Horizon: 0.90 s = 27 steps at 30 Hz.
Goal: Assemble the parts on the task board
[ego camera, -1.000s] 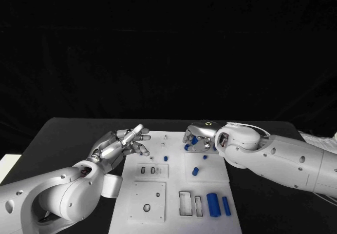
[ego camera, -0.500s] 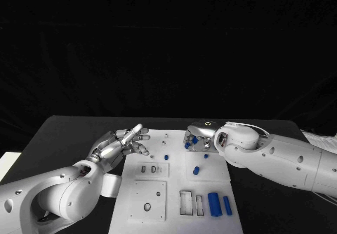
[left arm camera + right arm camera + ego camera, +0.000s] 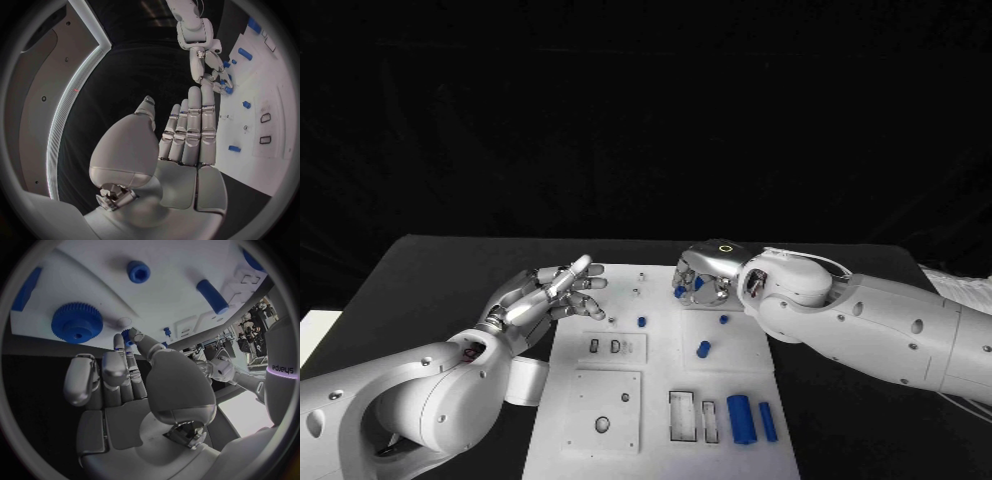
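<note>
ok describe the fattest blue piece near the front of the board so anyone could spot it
Start at the white task board mid-table and go to its near right corner. Two blue cylinders lie side by side there; the one meant is the thicker blue cylinder, left of the slimmer blue cylinder and right of empty rectangular slots.

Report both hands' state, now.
Left hand: open, fingers extended, holding nothing.
Right hand: a small blue part at its fingertips; grip cannot be told.

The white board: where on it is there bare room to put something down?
Bare: the task board between the lone blue peg and the two blue bars. Crowded: the far end, where the right hand grips a small blue part and the left hand hovers.
</note>
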Available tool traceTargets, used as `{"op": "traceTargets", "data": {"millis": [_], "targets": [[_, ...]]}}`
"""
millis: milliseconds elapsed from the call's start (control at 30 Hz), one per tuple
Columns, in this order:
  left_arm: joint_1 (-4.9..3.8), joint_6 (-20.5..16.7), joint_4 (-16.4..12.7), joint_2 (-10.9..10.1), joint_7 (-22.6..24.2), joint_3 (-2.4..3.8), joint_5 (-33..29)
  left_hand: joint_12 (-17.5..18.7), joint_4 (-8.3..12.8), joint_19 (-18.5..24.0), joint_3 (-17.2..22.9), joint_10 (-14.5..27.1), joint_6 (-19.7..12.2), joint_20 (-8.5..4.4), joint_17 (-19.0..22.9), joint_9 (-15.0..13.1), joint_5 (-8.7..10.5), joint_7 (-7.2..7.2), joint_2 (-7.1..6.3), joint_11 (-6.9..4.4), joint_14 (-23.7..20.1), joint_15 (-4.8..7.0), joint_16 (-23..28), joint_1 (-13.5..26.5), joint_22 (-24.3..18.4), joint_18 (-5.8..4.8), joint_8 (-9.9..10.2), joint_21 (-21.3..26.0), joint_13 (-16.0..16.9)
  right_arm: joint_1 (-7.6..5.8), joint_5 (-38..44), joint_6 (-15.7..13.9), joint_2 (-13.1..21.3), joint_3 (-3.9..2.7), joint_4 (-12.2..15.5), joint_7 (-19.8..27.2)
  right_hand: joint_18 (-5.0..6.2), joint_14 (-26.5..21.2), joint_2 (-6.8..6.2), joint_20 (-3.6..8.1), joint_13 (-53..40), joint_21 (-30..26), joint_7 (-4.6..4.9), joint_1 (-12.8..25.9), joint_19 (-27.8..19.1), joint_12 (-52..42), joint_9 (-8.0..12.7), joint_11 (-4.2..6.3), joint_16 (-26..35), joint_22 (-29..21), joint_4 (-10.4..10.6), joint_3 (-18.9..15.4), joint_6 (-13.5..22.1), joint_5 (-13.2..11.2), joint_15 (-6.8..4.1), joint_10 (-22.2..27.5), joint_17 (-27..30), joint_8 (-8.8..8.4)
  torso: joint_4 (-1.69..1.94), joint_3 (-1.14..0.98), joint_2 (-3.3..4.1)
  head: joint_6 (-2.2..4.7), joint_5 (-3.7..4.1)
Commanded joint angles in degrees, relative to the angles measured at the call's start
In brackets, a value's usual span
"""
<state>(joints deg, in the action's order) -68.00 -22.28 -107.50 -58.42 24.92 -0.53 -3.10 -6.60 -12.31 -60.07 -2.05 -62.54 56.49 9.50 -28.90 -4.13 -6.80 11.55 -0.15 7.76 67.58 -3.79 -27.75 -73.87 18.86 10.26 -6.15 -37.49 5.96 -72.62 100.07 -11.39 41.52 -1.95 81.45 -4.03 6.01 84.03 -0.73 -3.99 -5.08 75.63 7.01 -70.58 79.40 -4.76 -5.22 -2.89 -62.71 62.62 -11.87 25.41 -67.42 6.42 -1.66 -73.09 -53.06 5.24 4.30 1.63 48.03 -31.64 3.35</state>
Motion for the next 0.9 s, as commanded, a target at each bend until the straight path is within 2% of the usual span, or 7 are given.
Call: {"op": "traceTargets", "data": {"millis": [33,267,400,433,667,900], "targets": [[-0.08,1.3,0.0,0.0,-0.2,0.04,-0.1,0.2,0.1,0.3,-0.2,0.4,-0.2,0.04,-0.1,0.1,0.07,0.12,0.48,0.17,-0.3,0.02,-0.3,-0.1,0.1,0.06,0.2,-0.4,0.1,-0.01,1.0,-3.9,-0.3,-0.25,0.0,-0.9,-0.64,1.3,0.96,0.25,-0.1,0.4,-0.74,-0.8,0.1,0.4,-1.4,0.38,-0.4,0.1,0.9,1.1,-1.1,-0.1,-0.48,-0.9,-0.1,0.45,0.10,0.11,0.18,0.17,-0.16],[-0.08,1.4,0.0,0.0,-0.3,0.03,-0.1,0.2,0.2,0.4,-0.1,0.5,-0.2,0.07,-0.1,0.1,0.06,0.13,0.55,0.18,-0.4,0.00,-0.3,-0.2,0.1,0.07,0.2,-0.4,0.1,-0.19,1.5,-6.3,-1.8,-0.61,-1.1,-2.2,-0.68,1.2,0.66,0.26,-0.1,0.6,-0.74,-0.7,0.1,0.7,-1.6,0.32,-0.6,0.3,1.2,1.2,-1.0,-0.4,-0.47,-0.8,-0.3,0.35,0.28,0.17,0.34,0.60,-0.29],[-0.08,1.5,-0.1,-0.1,-0.3,0.03,-0.1,0.3,0.3,0.6,-0.1,0.5,-0.2,0.13,-0.2,0.0,0.07,0.16,0.61,0.22,-0.7,-0.06,-0.2,-0.4,0.1,0.07,0.3,-0.4,0.1,-0.41,1.7,-8.1,-3.2,-0.74,-2.3,-2.6,-0.71,1.2,0.43,0.24,-0.1,0.7,-0.71,-0.6,0.2,0.9,-1.7,0.28,-0.7,0.5,1.4,1.3,-0.9,-0.7,-0.43,-0.7,-0.4,0.26,0.44,0.36,0.45,0.97,-0.32],[-0.08,1.5,-0.1,-0.1,-0.3,0.04,-0.1,0.3,0.3,0.6,-0.1,0.5,-0.2,0.14,-0.2,0.0,0.07,0.17,0.62,0.23,-0.7,-0.07,-0.2,-0.4,0.1,0.07,0.3,-0.4,0.1,-0.43,1.7,-8.2,-3.4,-0.75,-2.4,-2.6,-0.71,1.2,0.41,0.24,-0.1,0.7,-0.71,-0.6,0.2,0.9,-1.7,0.27,-0.7,0.5,1.4,1.3,-0.9,-0.7,-0.43,-0.7,-0.4,0.25,0.40,0.32,0.46,1.00,-0.39],[-0.11,1.6,-0.1,-0.2,-0.4,0.04,-0.1,0.4,0.4,1.2,-0.2,0.6,-0.3,0.27,-0.3,0.0,0.09,0.20,0.68,0.29,-1.3,-0.19,0.2,-0.5,0.1,0.07,0.4,-0.3,0.2,-0.64,1.9,-9.3,-5.8,-0.81,-4.6,-2.8,-0.71,1.2,0.24,0.22,-0.1,0.8,-0.69,-0.5,0.1,1.1,-1.7,0.22,-0.7,0.5,1.6,1.4,-0.8,-0.9,-0.40,-0.5,-0.4,0.15,0.62,0.41,0.76,1.24,-0.55],[-0.12,1.7,0.0,-0.1,-0.5,0.04,-0.1,0.4,0.4,1.4,-0.2,0.6,-0.3,0.31,-0.3,0.0,0.09,0.21,0.71,0.31,-1.5,-0.22,0.3,-0.5,0.1,0.07,0.4,-0.3,0.2,-0.68,1.9,-9.2,-7.9,-0.82,-6.5,-2.4,-0.73,1.2,0.07,0.18,0.0,0.9,-0.64,-0.5,0.1,1.2,-1.8,0.16,-0.9,0.6,1.8,1.5,-0.7,-1.0,-0.35,-0.4,-0.5,0.04,0.99,0.78,1.24,1.41,-0.30]]}}
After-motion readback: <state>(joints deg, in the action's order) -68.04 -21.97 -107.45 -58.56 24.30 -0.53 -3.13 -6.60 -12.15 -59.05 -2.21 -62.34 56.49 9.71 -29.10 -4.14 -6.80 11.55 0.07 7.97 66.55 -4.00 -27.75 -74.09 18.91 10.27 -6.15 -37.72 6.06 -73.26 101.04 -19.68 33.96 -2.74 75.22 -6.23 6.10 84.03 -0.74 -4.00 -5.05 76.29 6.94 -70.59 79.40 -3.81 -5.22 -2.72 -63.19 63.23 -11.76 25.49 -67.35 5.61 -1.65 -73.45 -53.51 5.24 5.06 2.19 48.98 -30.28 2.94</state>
